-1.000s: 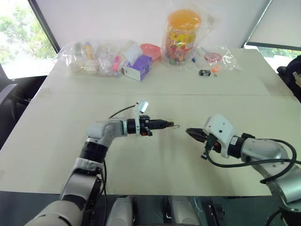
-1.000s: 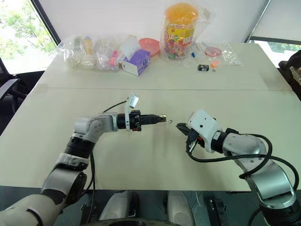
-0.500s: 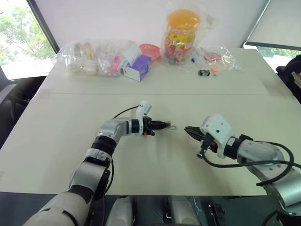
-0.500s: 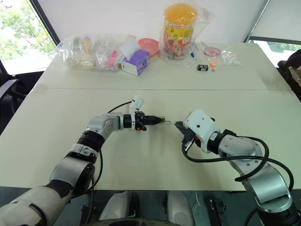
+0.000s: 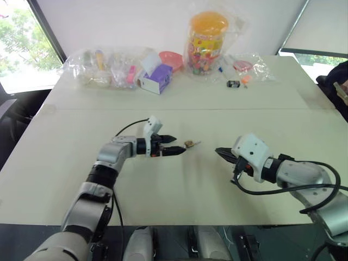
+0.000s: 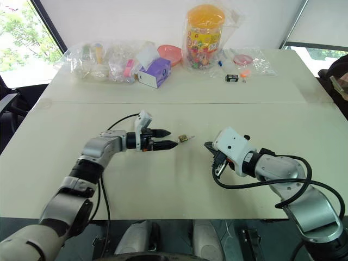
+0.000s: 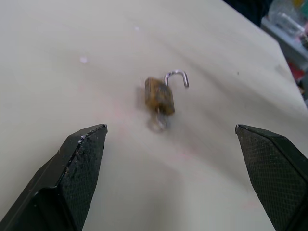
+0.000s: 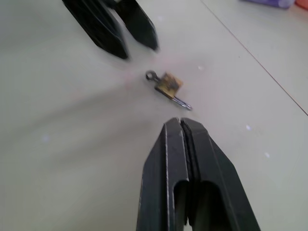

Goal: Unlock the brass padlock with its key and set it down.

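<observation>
Pale table [image 5: 65, 163]: padlock [image 5: 188, 144] with key [image 8: 152, 75] lies free just beyond spread left gripper [image 5: 175, 145]; closed right gripper [image 5: 220, 152] farther.

Head stereo overhead — wrist views close

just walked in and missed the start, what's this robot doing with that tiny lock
The brass padlock lies on the table with its shackle swung open and the key in its base. The left gripper is open just short of the lock, touching nothing. The right gripper is shut and empty, pointing at the lock from the other side.
</observation>
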You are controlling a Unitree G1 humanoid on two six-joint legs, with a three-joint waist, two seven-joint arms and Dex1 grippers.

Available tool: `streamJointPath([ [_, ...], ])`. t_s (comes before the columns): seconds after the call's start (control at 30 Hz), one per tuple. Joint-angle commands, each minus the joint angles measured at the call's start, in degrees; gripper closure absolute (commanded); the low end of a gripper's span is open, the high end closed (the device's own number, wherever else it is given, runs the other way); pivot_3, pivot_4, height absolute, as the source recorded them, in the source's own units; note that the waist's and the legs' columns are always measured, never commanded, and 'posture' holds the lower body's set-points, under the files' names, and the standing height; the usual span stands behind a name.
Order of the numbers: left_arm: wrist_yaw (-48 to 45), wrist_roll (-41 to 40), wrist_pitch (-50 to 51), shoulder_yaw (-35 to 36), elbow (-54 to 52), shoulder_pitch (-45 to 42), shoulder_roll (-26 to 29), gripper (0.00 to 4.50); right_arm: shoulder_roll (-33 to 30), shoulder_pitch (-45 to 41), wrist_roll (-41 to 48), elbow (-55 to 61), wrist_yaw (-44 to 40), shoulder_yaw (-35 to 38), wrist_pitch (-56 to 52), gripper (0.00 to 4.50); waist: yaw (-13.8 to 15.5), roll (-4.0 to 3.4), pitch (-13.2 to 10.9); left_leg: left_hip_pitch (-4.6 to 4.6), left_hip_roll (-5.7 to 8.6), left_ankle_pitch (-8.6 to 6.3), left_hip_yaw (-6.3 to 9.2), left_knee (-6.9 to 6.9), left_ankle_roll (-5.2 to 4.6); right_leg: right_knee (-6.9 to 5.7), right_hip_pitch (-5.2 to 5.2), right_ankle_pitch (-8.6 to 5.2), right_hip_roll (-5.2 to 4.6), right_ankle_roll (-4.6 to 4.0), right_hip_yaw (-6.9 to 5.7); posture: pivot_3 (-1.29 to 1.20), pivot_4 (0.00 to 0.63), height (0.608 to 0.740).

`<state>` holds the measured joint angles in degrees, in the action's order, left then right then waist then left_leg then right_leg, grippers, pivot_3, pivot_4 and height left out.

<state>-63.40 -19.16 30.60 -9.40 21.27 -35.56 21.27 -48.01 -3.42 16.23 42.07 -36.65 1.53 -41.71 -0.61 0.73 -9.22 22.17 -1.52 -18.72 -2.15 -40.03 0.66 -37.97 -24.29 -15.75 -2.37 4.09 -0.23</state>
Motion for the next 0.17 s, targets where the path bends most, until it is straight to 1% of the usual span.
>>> streamJointPath([
  [0.03, -2.4, 0.3, -1.8, -0.3, -7.7, 1.8, 3.3, 0.02, -2.0, 0.4, -0.4, 0.4, -1.7, 3.0, 1.8, 4.50, 0.2, 0.01, 0.0, 0.01, 0.00, 0.00, 0.00, 0.00, 0.00, 0.01, 0.00, 0.00, -0.01, 0.00, 0.00, 0.00, 0.150, 0.740],
  [0.17, -5.0, -2.1, 0.2, 1.1, -15.4, 4.1, 8.3, 0.02, -3.9, 0.3, 0.4, 1.2, -3.4, 4.8, 1.3, 4.50, 0.4, 0.01, 0.0, 0.06, 0.04, 0.00, 0.00, -0.03, 0.00, 0.03, 0.00, 0.00, -0.07, 0.00, -0.01, 0.00, 0.150, 0.740],
])
